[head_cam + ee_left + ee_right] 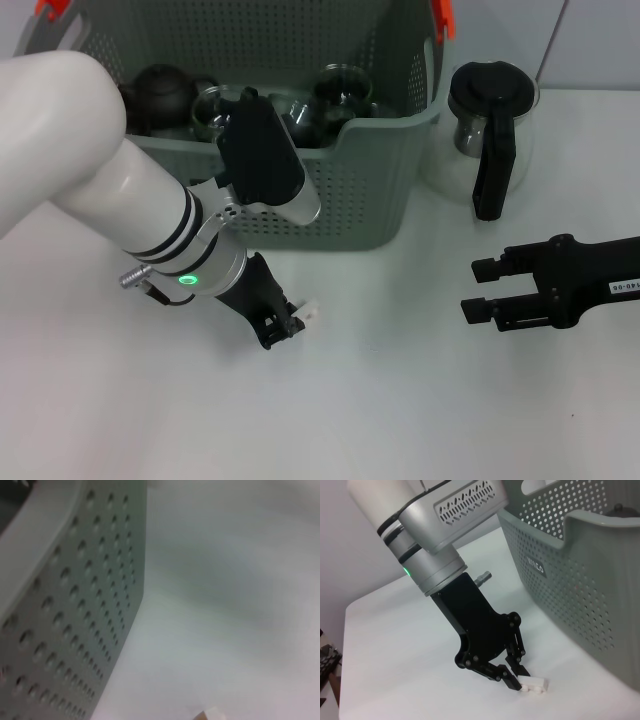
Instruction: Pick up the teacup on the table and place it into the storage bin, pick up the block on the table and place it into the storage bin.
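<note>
While my left gripper [516,676] reaches down to the table [400,420] in front of the storage bin [360,190], its fingertips pinch one end of the small white block [534,685], which rests flat on the surface. I judge this low, slanted approach suits so thin a piece. Dark teaware already lies in the bin, so the teacup appears stowed. My right gripper [490,297] waits unclenched and empty near the glass pitcher [490,130], clear of the work.
</note>
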`<control>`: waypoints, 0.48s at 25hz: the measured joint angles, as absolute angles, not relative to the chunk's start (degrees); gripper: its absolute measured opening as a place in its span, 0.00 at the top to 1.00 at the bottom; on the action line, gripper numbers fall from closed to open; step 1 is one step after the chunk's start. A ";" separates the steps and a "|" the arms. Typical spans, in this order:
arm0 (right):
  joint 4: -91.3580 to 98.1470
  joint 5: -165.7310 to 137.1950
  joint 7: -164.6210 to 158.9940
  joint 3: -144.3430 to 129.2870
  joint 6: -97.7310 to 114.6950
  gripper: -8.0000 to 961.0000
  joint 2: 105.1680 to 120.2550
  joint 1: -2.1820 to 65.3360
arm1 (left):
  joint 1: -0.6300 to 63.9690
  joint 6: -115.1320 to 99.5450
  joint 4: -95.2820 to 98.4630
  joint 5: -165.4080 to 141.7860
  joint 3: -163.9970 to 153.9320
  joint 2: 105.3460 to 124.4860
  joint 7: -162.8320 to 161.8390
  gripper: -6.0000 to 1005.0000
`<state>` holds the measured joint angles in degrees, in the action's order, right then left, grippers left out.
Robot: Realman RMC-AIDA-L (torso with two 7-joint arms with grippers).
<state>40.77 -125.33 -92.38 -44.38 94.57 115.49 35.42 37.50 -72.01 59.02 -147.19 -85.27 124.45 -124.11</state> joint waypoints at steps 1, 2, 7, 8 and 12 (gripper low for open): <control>40.80 -125.33 -92.39 -44.39 94.58 0.27 115.49 35.41 | 37.51 -72.27 59.19 -147.20 -85.18 124.45 -124.12 0.87; 40.83 -125.33 -92.40 -44.39 94.59 0.27 115.49 35.42 | 37.52 -72.62 59.35 -147.20 -85.07 124.45 -124.12 0.87; 40.87 -125.33 -92.61 -44.39 94.69 0.27 115.44 35.46 | 37.54 -79.98 62.93 -145.83 -80.91 124.26 -121.41 0.86; 40.87 -125.33 -92.65 -44.39 94.72 0.27 115.41 35.49 | 37.54 -82.81 63.97 -144.99 -78.73 124.25 -120.02 0.86; 40.87 -125.33 -92.71 -44.39 94.77 0.27 115.40 35.68 | 38.03 -95.48 68.48 -139.71 -67.27 124.00 -114.06 0.85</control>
